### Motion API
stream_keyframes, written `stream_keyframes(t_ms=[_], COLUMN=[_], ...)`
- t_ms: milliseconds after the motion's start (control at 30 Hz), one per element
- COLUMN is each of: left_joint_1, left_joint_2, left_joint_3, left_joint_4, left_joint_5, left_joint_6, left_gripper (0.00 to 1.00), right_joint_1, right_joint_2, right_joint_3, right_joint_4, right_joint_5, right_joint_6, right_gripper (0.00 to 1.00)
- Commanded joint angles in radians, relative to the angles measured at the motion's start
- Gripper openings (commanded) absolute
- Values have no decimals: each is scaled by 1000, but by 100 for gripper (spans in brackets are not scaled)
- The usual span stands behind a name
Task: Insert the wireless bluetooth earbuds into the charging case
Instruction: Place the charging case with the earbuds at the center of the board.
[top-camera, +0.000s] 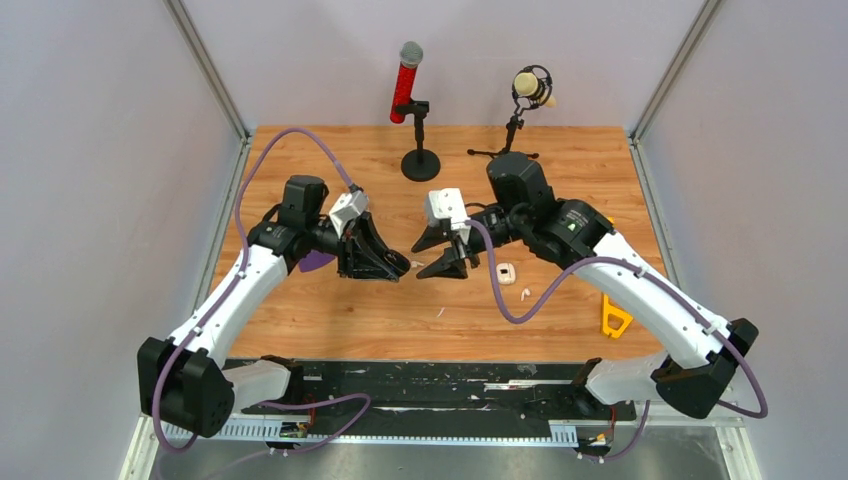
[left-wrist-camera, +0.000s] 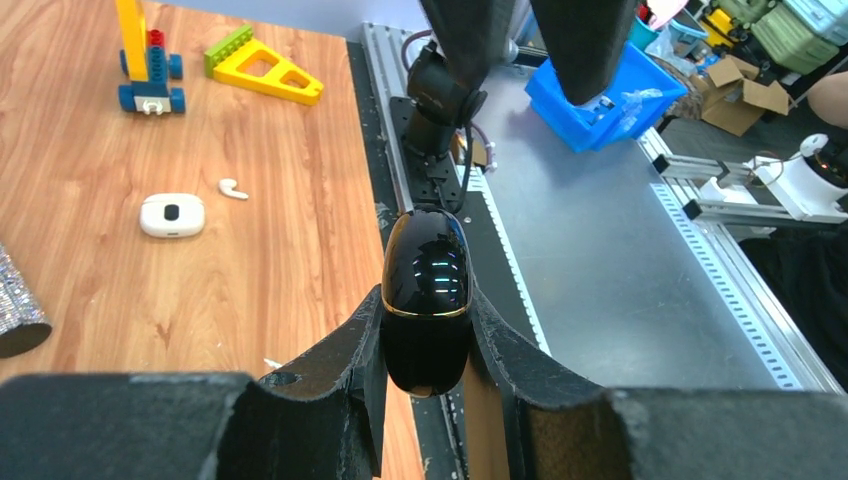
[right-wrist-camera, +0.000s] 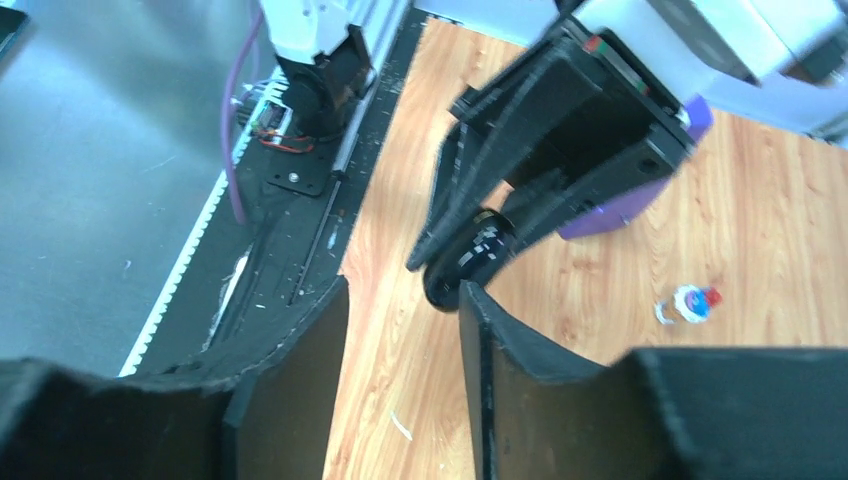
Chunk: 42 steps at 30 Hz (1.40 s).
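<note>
Earbuds: I can see only one white earbud (left-wrist-camera: 232, 188), on the table (left-wrist-camera: 260, 280) just beside a white case (left-wrist-camera: 172, 214), well apart from my left gripper (left-wrist-camera: 427, 330) and nearer the right one. The left is clamped on a glossy black charging case (left-wrist-camera: 427, 290). My right gripper (right-wrist-camera: 405, 300), jaws parted and empty, is just in front of that case. I judge the lid is shut and the shell is slick, so a nudge could twist the case loose.

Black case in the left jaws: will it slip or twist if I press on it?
Probably slippery: the black case has a glossy, rounded shell showing reflections. It might pivot, since the jaws pinch only its near half on curved sides. It looks rigid, so unlikely to deform.
</note>
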Motion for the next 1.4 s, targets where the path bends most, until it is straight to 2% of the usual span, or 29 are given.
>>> stream_keyframes(t_ms=[0, 67, 167, 233, 333, 367, 400, 600, 833, 967, 1100, 1167, 1267, 1300, 1367], left_joint_1=[2, 2, 2, 2, 2, 2, -1, -21, -69, -85, -92, -93, -93, -93, -93], left_joint_2=[7, 31, 97, 174, 315, 368, 456, 648, 783, 836, 861, 861, 845, 837, 818], left_joint_3=[-3, -21, -15, 24, 82, 102, 119, 173, 247, 294, 292, 276, 251, 246, 234], left_joint_4=[140, 280, 447, 437, 431, 447, 523, 544, 527, 510, 490, 491, 496, 496, 497], left_joint_5=[-83, -142, -260, -324, -415, -461, -574, -788, -1017, -1054, -1082, -1092, -1107, -1111, -1119], left_joint_6=[-164, -320, -480, -524, -594, -611, -709, -773, -770, -783, -788, -790, -787, -784, -782], left_gripper=[7, 8, 7, 5, 6, 6, 6, 10, 12, 16, 26, 36, 56, 72, 95], right_joint_1=[-107, -175, -271, -322, -391, -411, -463, -569, -665, -673, -675, -676, -677, -677, -677], right_joint_2=[-31, -38, -34, -34, -76, -110, -193, -348, -434, -453, -459, -455, -447, -445, -442], right_joint_3=[-3, -54, -128, -162, -233, -274, -366, -520, -570, -583, -578, -570, -577, -588, -617], right_joint_4=[47, 127, 223, 236, 253, 265, 308, 372, 403, 407, 400, 369, 291, 273, 238], right_joint_5=[-29, -38, -26, -3, 31, 42, 84, 95, 30, 25, 86, 142, 194, 216, 259], right_joint_6=[80, 159, 258, 284, 275, 263, 241, 233, 246, 238, 234, 215, 121, 94, 29], right_gripper=[51, 58, 59, 59, 59, 60, 60, 62, 63, 63, 64, 69, 80, 85, 97])
